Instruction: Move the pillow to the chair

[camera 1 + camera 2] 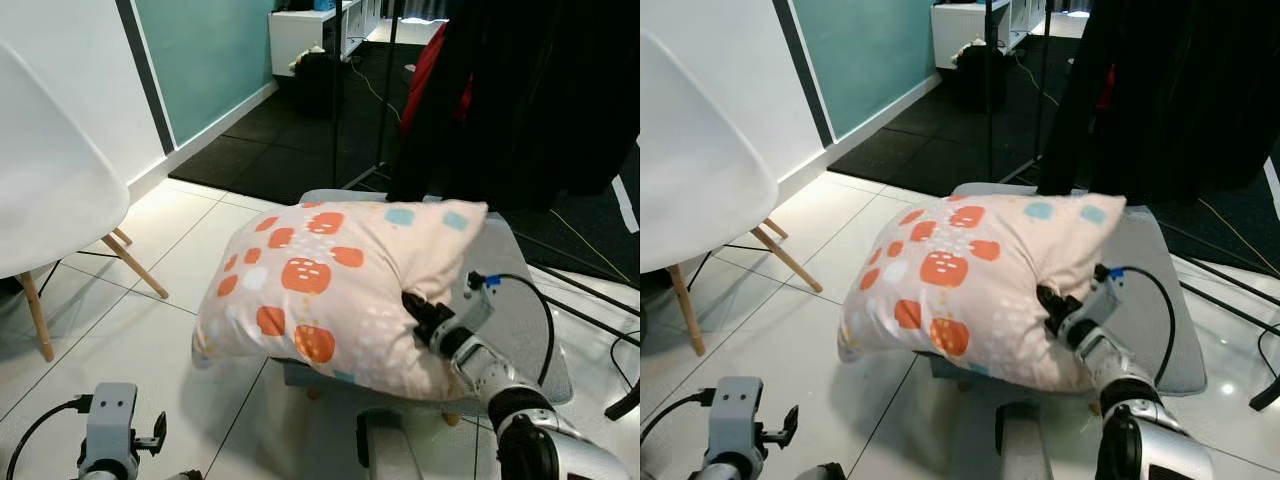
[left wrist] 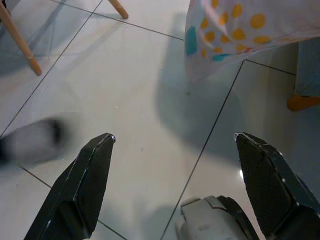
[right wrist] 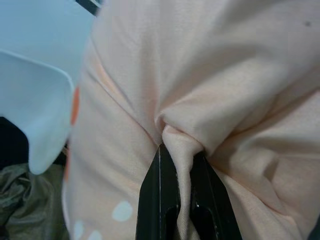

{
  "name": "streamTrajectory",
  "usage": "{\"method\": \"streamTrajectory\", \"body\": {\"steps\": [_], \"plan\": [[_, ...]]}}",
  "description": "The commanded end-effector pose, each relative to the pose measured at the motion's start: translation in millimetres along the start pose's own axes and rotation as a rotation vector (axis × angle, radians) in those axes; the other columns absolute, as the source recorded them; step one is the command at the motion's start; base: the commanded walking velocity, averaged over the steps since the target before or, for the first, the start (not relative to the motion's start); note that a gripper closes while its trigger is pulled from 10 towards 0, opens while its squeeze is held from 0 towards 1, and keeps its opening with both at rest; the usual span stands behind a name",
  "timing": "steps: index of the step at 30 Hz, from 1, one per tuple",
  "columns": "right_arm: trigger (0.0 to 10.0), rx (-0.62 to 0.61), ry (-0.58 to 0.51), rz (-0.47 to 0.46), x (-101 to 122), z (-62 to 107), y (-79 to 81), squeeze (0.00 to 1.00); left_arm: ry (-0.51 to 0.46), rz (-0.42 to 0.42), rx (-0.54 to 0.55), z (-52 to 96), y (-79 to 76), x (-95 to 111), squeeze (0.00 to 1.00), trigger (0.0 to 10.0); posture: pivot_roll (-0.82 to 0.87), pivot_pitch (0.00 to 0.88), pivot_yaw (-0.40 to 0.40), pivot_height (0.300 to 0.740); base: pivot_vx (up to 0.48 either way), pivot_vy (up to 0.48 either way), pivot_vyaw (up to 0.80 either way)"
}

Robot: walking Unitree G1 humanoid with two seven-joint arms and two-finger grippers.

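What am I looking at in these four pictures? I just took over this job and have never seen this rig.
It is a walking humanoid robot with two silver arms, each ending in a pincer of two black fingers. The two wide pictures come from its head camera, looking forward and down. The other two come from cameras on its wrists, looking along the fingers.

The right pincer is shut on a fold of the pillow, peach with orange spots, holding it above a grey stool. The right wrist view shows that pinch close up.

The left pincer is open over the tiled floor. The white chair, where the pillow must go, stands to the robot's left.
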State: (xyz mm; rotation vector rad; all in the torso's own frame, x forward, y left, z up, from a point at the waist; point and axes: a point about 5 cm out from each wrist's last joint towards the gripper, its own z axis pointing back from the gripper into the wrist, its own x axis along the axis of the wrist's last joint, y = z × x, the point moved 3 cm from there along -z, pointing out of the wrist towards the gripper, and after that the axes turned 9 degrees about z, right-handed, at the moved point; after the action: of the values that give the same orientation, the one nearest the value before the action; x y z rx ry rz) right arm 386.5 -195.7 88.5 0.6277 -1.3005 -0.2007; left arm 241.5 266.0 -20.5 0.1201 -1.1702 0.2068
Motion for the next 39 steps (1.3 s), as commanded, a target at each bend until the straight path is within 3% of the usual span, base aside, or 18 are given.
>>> {"method": "streamTrajectory", "body": {"steps": [1, 2, 3, 11, 12, 16, 26, 31, 39], "plan": [[0.0, 0.076, -0.073, 0.013, 27.7, -11.1, 18.3, 0.00, 0.011, 0.013, 0.013, -0.1, -1.5, -4.6, 0.00, 10.0, -0.14, 0.051, -0.016, 0.430, 0.000, 0.000, 0.00], [0.0, 0.076, -0.073, 0.013, 27.7, -11.1, 18.3, 0.00, 0.011, 0.013, 0.013, -0.1, -1.5, -4.6, 0.00, 10.0, -0.14, 0.051, -0.016, 0.430, 0.000, 0.000, 0.00], [0.0, 0.118, -0.130, 0.014, 49.1, -17.5, 31.0, 0.00, 0.006, 0.020, 0.017, -1.5, -3.1, -3.5, 0.00, 10.0, -0.14, 0.046, -0.020, 0.440, 0.000, 0.000, 0.00], [0.0, 0.214, -0.238, 0.051, 92.8, -26.6, 60.4, 0.00, -0.001, 0.031, 0.021, -5.2, -6.1, -1.1, 0.00, 10.0, -0.15, 0.036, -0.031, 0.464, 0.000, 0.000, 0.00], [0.0, 0.251, -0.276, 0.058, 107.2, -28.1, 71.5, 0.00, -0.004, 0.034, 0.024, -6.4, -6.1, -0.1, 0.00, 10.0, -0.15, 0.034, -0.034, 0.474, 0.000, 0.000, 0.00], [0.0, 0.280, -0.302, 0.069, 117.7, -29.2, 80.8, 0.00, -0.004, 0.036, 0.028, -7.4, -5.7, 0.2, 0.00, 10.0, -0.15, 0.032, -0.033, 0.488, 0.000, 0.000, 0.00], [0.0, 0.328, -0.309, 0.079, 122.3, -30.9, 92.9, 0.00, -0.005, 0.031, 0.032, -7.8, -4.5, -0.3, 0.00, 10.0, -0.15, 0.030, -0.033, 0.517, 0.000, 0.000, 0.00], [0.0, 0.411, -0.281, 0.091, 112.7, -34.2, 112.6, 0.00, -0.004, 0.030, 0.035, -7.8, -3.3, -0.6, 0.00, 10.0, -0.15, 0.032, -0.029, 0.541, 0.000, 0.000, 0.00], [0.0, 0.434, -0.289, 0.094, 116.7, -34.6, 119.2, 0.00, -0.004, 0.034, 0.037, -8.7, -3.4, -0.6, 0.00, 10.0, -0.15, 0.032, -0.030, 0.561, 0.000, 0.000, 0.00]]}}
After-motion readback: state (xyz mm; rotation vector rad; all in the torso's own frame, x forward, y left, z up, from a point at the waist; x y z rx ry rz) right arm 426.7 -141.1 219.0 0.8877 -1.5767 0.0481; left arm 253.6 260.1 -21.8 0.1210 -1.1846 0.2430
